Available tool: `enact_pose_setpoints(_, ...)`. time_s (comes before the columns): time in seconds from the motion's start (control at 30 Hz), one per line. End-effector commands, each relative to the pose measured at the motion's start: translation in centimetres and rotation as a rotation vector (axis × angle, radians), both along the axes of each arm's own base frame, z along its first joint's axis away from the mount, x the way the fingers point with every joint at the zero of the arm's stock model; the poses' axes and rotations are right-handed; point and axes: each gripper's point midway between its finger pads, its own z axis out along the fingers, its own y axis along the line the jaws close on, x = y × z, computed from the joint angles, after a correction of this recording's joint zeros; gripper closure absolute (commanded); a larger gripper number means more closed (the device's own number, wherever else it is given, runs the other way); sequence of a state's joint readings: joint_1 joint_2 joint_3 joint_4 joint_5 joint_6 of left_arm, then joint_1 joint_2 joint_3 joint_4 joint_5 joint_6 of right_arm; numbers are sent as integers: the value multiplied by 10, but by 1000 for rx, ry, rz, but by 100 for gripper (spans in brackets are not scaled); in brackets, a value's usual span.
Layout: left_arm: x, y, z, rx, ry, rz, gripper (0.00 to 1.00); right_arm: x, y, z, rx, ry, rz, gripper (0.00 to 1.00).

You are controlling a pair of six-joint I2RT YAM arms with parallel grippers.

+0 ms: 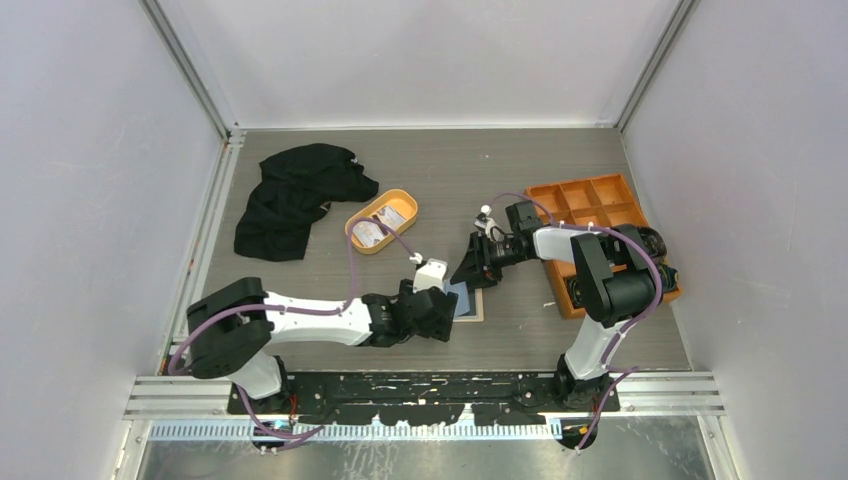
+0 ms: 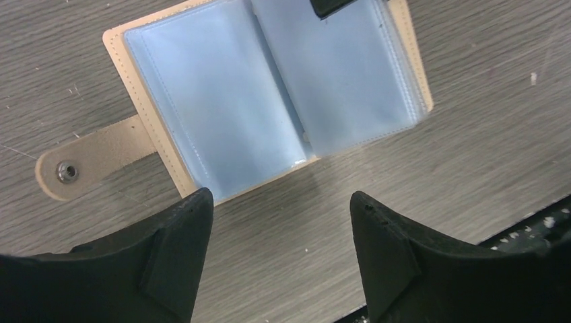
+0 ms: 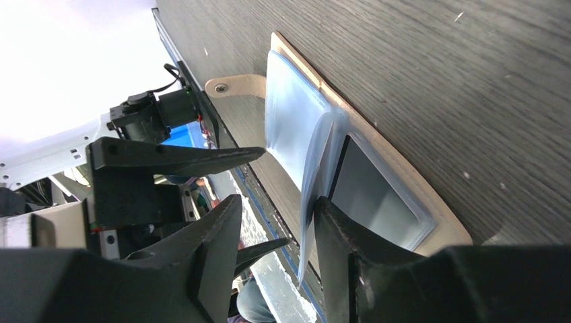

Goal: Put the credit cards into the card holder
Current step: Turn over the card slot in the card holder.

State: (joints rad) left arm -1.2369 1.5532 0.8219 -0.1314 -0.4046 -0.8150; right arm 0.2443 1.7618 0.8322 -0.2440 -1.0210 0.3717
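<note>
Card holder (image 2: 222, 101) open on table (image 2: 485, 134), free tabletop around. Left gripper (image 2: 281, 198) wide, beside its edge; right gripper (image 3: 277, 202) part-open, fingertip (image 3: 330, 222) on its blue inside. Tray (image 1: 405, 195) of credit cards (image 1: 383, 222), cloth (image 1: 295, 195), box (image 1: 575, 184) apart.

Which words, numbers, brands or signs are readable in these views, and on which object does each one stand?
No text can be read in any view.
On the credit cards in the orange oval tray: faint dark print, too small to read.
On the card holder: no text visible.
</note>
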Motion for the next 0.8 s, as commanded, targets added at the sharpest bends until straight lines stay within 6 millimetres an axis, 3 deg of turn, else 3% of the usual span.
enact_pose_setpoints(0.0, 16, -16, 11, -25, -64, 32, 25, 7, 3, 13, 38, -38, 14, 51)
enact_pose_setpoints(0.2, 22, -27, 28, -67, -99, 30, 21, 8, 3, 13, 35, -39, 11, 51)
enact_pose_setpoints(0.5, 22, -45, 30, -69, -119, -62, 21, 7, 3, 11, 31, -33, 10, 51)
enact_pose_setpoints(0.77, 33, -49, 43, -67, -146, 1, 8, 7, 3, 8, 27, -29, 13, 51)
